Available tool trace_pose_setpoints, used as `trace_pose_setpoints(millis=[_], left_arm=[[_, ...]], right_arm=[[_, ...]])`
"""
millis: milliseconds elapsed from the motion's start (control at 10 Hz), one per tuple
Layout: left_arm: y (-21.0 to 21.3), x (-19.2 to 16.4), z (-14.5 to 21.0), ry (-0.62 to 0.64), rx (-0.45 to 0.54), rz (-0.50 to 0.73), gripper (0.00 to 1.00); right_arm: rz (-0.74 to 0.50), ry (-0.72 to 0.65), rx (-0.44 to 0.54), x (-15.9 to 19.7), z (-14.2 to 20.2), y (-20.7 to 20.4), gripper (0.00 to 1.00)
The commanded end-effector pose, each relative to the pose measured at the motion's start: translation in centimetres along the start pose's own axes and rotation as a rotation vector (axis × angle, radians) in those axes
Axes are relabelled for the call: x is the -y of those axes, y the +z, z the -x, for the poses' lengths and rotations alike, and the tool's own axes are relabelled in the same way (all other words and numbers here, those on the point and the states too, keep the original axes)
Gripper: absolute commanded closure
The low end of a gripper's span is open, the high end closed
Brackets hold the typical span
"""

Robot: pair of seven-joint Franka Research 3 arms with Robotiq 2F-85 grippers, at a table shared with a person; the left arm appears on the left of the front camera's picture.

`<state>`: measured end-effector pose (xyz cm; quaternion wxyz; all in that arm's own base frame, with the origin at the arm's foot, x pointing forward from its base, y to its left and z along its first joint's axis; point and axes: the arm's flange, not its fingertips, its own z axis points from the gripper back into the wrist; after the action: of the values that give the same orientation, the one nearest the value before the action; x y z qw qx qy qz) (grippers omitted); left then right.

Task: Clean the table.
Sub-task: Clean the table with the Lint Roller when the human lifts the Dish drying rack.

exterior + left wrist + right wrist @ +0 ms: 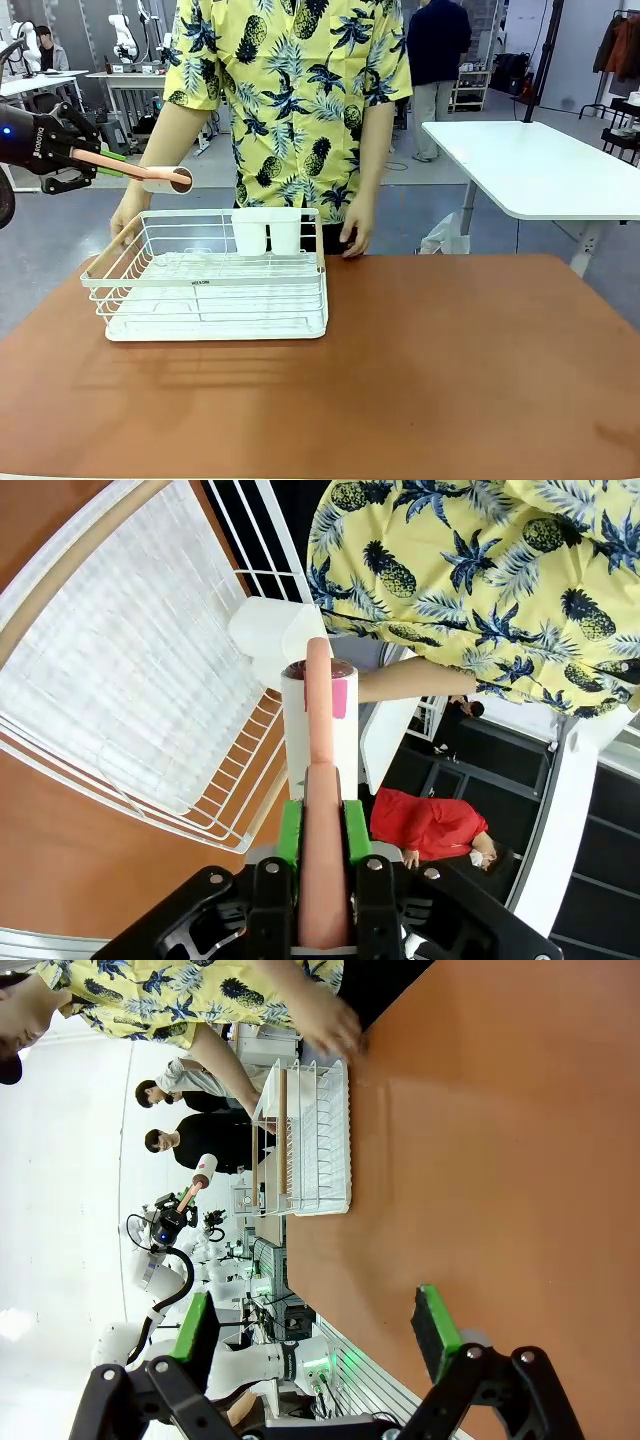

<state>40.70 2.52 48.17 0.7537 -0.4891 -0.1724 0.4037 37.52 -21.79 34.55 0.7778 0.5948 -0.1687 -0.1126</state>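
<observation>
My left tool (95, 157) is pinched on the pink handle of the roller (165, 180), gripping it near the tail end. That leaves the white roll hanging out in the air above the far-left part of the rack (200, 283), clear of its wires. The rack sits on the left half of the surface (450, 360), with two white cups (267, 230) at its far rail.

The person has one hand (128, 215) on the rack's far-left corner. Their other hand (355, 238) rests on the surface just beside the rack's far-right corner.

I judge the roll has yet to meet the surface, so the step is getting it down onto bare brown top. I'd swing it out past the rack's rim before dropping, not descend through the wires or toward that nearer hand. I'd land the roll flat along its whole length, then stroke in straight lines with light pressure. With so much handle ahead of the pads, a hard push would likely twist it in the grip. If the person means to lift the rack, I'd wait.

My right tool (315, 1322) hangs spread over open surface, well apart from the rack.
</observation>
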Motion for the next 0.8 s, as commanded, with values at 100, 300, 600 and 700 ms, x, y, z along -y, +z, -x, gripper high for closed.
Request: trace_pose_setpoints(millis=[100, 300, 600, 700], left_arm=[[0.16, 0.26, 0.24, -0.006, 0.006, 0.002, 0.99], [0.16, 0.26, 0.24, -0.006, 0.006, 0.002, 0.99], [0.16, 0.26, 0.24, -0.006, 0.006, 0.002, 0.99], [0.16, 0.26, 0.24, -0.006, 0.006, 0.002, 0.99]], right_arm=[[0.005, 0.002, 0.015, -0.3, 0.52, -0.25, 0.0], [0.005, 0.002, 0.015, -0.3, 0.52, -0.25, 0.0], [0.005, 0.002, 0.015, -0.3, 0.52, -0.25, 0.0], [0.005, 0.002, 0.015, -0.3, 0.52, -0.25, 0.0]])
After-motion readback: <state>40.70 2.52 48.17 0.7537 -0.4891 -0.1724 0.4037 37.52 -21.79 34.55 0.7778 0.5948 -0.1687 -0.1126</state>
